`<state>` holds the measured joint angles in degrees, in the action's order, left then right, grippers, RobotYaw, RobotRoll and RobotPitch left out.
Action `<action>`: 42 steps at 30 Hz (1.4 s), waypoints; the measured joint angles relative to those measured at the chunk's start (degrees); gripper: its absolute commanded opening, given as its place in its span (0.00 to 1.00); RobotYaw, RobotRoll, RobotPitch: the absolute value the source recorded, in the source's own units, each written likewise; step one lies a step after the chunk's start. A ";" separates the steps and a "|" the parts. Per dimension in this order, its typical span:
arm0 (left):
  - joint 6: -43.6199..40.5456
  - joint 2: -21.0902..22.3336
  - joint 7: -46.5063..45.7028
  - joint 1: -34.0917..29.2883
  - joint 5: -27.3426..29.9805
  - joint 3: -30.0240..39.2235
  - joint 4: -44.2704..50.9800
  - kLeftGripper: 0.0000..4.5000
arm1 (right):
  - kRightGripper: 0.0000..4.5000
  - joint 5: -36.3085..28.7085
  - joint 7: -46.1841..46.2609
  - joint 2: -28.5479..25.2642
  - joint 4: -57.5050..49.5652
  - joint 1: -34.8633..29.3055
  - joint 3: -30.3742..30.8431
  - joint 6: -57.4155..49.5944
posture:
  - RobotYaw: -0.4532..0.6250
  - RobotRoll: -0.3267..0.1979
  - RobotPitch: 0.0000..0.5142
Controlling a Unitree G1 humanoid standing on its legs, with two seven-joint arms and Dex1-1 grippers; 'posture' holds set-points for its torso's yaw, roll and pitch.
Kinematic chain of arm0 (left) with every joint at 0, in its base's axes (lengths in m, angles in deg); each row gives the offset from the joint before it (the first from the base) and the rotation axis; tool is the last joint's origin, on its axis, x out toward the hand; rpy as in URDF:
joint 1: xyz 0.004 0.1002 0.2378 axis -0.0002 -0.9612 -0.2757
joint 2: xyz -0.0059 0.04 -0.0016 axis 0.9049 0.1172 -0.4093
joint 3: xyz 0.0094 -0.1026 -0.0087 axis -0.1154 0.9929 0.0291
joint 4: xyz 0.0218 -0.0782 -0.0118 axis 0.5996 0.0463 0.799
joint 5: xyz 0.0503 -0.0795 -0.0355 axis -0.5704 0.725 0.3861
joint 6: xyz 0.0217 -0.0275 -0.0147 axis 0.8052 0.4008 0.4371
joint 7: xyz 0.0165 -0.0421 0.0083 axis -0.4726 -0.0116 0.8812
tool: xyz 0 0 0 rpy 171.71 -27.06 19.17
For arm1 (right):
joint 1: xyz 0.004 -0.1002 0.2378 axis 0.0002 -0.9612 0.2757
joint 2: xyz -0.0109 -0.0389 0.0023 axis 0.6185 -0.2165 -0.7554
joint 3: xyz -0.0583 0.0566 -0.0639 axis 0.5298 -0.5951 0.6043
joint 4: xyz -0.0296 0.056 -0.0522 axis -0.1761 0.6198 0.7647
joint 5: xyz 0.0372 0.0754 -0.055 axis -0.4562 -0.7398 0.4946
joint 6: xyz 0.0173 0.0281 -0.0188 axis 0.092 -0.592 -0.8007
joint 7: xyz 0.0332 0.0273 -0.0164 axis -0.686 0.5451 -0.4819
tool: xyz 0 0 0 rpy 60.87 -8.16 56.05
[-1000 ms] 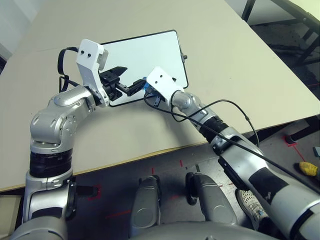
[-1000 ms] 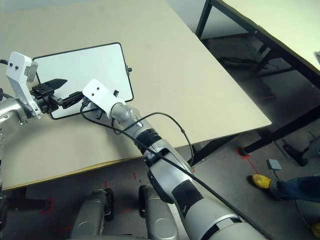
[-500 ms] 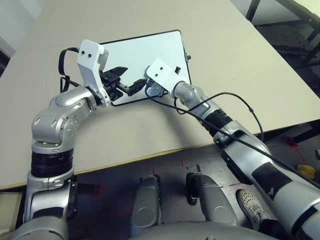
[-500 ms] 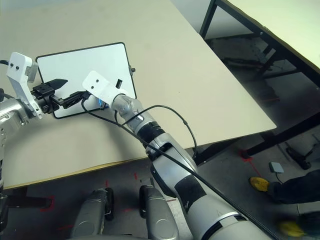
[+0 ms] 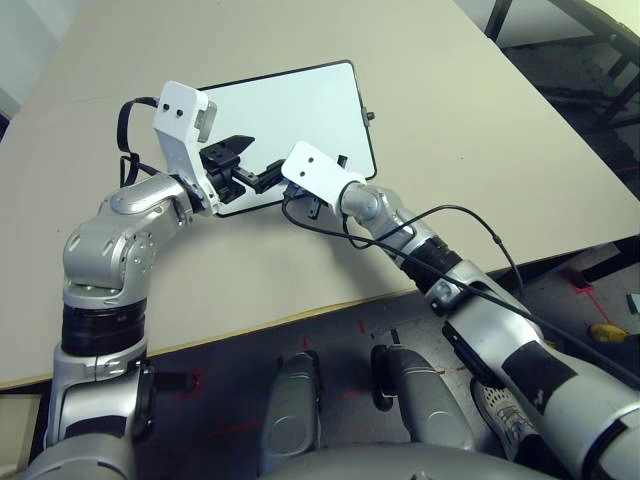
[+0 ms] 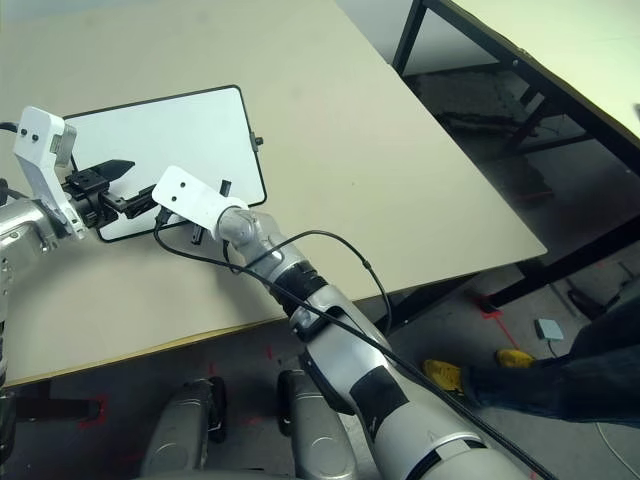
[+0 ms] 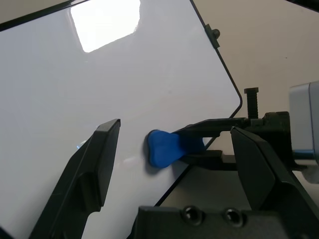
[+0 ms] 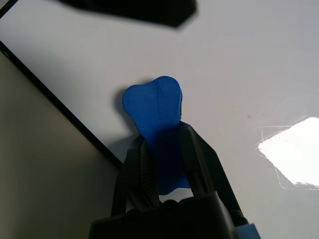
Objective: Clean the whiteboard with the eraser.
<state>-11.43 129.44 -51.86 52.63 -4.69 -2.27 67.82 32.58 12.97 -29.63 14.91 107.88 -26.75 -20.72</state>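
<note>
Head views: the whiteboard (image 5: 300, 125) is seen lying flat on the beige table (image 5: 450, 150), thin black frame, small grey knob on its right edge. A small light-blue mark can be made out on its surface in the left wrist view. The left gripper (image 5: 243, 160) is held just over the board's near-left part, its 2 black fingers spread apart, nothing between them. The right gripper (image 5: 272, 178) is reached in from the right toward the board's near edge, mostly hidden behind its white wrist housing (image 5: 318, 172); a black cable (image 5: 470, 215) is looped along the right forearm. A 2nd table (image 6: 560, 40) is seen at far right, w/ a person's dark trouser leg and yellow shoe (image 6: 445, 375) on the floor.

Left wrist view: the left fingers (image 7: 97, 167) are shown wide apart, empty. Between them, the eraser (image 7: 164, 148) is seen pressed on the board near its rounded corner, pinched at 1 end by the right gripper's fingers.

Right wrist view: the right gripper (image 8: 164, 164) is closed tight on the blue eraser (image 8: 154, 107); approx half of it sticks out past the fingertips onto the white surface, just inside the black frame.
</note>
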 measured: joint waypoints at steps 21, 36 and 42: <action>0.04 1.58 1.08 -1.27 0.04 1.67 -1.56 1.00 | 0.18 -2.43 6.69 -3.68 8.26 7.63 -5.27 0.00 | 0.52 0.62 0.38; 3.87 -2.15 -3.92 0.57 -0.75 3.72 -1.78 1.00 | 0.18 -12.92 -2.51 -6.56 -12.73 2.35 -16.97 -19.40 | 0.52 0.62 0.37; 13.23 -3.85 -10.03 1.36 -4.81 8.19 -5.07 1.00 | 0.18 -18.74 -2.55 -13.89 -33.12 3.11 -28.42 -37.92 | 0.52 0.62 0.36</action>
<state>1.80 125.60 -61.89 53.99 -9.50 5.92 62.75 13.84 10.43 -43.52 -18.20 111.00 -55.18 -58.64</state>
